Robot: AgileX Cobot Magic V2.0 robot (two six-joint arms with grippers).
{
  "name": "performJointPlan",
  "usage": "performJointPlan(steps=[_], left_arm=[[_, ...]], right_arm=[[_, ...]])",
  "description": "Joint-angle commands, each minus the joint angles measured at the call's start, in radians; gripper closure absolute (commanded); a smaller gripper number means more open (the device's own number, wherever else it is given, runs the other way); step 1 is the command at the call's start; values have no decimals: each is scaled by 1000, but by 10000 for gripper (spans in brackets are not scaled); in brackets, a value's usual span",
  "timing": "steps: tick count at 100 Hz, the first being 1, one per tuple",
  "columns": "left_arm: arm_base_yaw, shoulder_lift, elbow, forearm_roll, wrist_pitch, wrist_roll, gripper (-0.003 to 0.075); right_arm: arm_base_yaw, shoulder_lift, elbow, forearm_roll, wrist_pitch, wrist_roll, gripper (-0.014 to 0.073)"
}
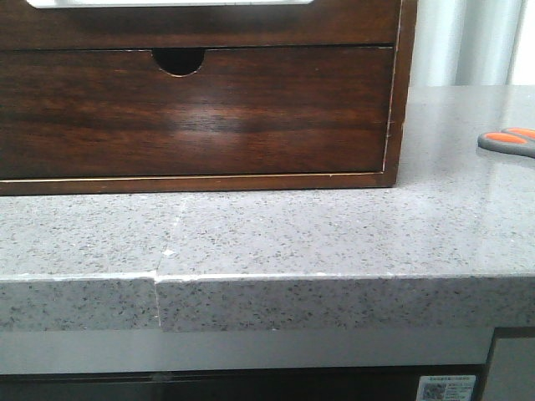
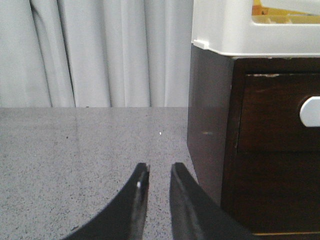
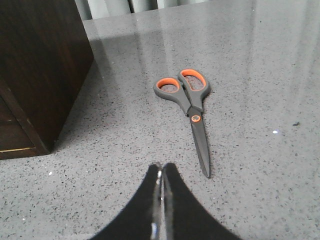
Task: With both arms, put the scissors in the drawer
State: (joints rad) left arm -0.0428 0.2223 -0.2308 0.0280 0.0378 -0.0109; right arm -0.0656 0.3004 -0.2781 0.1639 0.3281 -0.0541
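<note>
Scissors (image 3: 189, 107) lie flat near the worktop's right edge, well apart from the shut drawer (image 1: 196, 113). My right gripper (image 3: 161, 172) is pressed together, my left gripper (image 2: 159, 172) slightly apart. Flat blades on slick stone could skid away when pinched.

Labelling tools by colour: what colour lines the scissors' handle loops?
Bright orange, inside grey handles of the scissors; clearest in the right wrist view.

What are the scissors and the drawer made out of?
The scissors look like grey plastic handles with orange lining in the loops; the dark blades are probably coated metal. The drawer looks like dark brown wood with a glossy finish: grain and a shine show.
</note>
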Motion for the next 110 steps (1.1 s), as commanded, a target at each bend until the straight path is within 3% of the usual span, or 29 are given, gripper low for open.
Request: performJointPlan(steps=[1,6,17,38,57,83,110], left_arm=[[2,37,-39,-2,-149,-5,407],[2,52,-39,-2,-200,-5,370],[-3,84,-41,35,-314,-5,371],[-91,247,-136,338,-318,-5,374],[-268,456,-229,638,-337,-5,374],[-467,705,-381,926,-286,-1,374],[-531,852,-491,1130,-183,-1,374]], right_arm=[[-1,19,-34,9,-87,0,655],[0,19,-34,9,-87,0,655],[0,19,-34,9,-91,0,655],[0,19,-34,9,-102,0,655],[0,19,-34,9,-102,0,655],[0,19,-34,9,-102,0,655],[0,19,-34,9,-102,0,655]])
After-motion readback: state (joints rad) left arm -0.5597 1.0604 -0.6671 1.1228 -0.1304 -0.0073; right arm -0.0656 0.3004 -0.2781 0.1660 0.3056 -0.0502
